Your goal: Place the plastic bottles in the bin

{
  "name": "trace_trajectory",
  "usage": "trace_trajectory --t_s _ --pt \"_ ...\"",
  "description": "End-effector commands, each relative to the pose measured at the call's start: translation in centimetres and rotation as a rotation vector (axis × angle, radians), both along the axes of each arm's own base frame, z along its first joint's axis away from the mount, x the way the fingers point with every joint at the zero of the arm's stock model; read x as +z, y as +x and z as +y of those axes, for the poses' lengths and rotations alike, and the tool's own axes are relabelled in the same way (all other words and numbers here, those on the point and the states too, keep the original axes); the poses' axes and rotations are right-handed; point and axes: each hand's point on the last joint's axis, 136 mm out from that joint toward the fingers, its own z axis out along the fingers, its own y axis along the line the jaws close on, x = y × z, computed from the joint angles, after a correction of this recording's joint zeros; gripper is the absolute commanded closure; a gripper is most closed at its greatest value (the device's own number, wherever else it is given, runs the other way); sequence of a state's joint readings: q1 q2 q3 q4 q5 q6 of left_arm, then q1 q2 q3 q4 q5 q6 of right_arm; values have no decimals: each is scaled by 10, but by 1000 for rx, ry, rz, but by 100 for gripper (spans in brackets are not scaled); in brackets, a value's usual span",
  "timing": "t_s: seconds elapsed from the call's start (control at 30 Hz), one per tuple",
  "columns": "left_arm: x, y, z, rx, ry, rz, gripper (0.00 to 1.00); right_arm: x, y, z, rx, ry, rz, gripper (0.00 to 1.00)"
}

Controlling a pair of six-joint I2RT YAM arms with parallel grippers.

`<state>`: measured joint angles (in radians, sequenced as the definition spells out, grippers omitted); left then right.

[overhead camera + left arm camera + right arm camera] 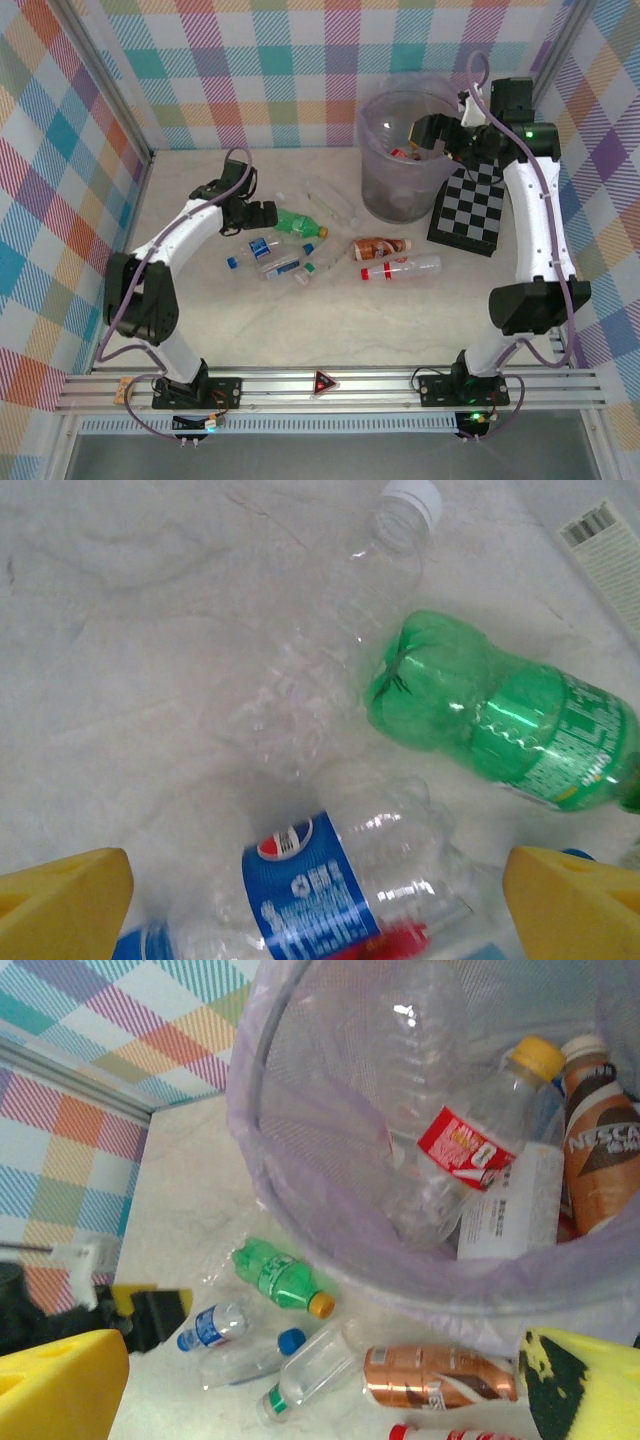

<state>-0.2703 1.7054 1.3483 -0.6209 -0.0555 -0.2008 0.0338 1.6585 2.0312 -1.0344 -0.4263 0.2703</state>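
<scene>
As it seems, the bin (pixel 262 1175) holds at least three bottles (pixel 470 1150).

One bin (pixel 385 195) and one chequered board (pixel 468 212) are counted. On the table (pixel 260 330), at least seven plastic bottles (pixel 402 268) are seen: one green bottle (pixel 296 222), one brown bottle (pixel 380 247), the rest clear. At least three more are made out inside the bin.

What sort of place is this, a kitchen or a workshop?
Likely a robot test booth: the left arm and right arm are bolted to a metal rail, plaid fabric walls enclose the table, and a chequered board sits beside the bin.
</scene>
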Motion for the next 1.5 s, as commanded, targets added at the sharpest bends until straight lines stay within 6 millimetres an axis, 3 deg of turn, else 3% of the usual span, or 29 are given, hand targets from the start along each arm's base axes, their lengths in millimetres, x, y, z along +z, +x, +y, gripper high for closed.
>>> trace_trajectory --t_s 0.0,0.4,0.87,1.13,1.33,1.47 --pt "-3 18 -1 -115 5 -9 9 19 -25 4 39 1 -59 1" --pt "-57 37 8 -163 20 121 17 10 -49 -4 14 -32 -42 1" --pt "-79 49 12 -136 29 145 43 11 -63 -7 0 -45 -53 1" --pt "-52 52 19 -111 31 89 46 21 -70 -6 10 -36 -86 1" --pt "-2 47 24 -77 -4 -11 45 39 -81 17 115 90 -159 0" --pt "30 34 6 -101 -137 -70 46 44 -85 40 217 195 -167 0"
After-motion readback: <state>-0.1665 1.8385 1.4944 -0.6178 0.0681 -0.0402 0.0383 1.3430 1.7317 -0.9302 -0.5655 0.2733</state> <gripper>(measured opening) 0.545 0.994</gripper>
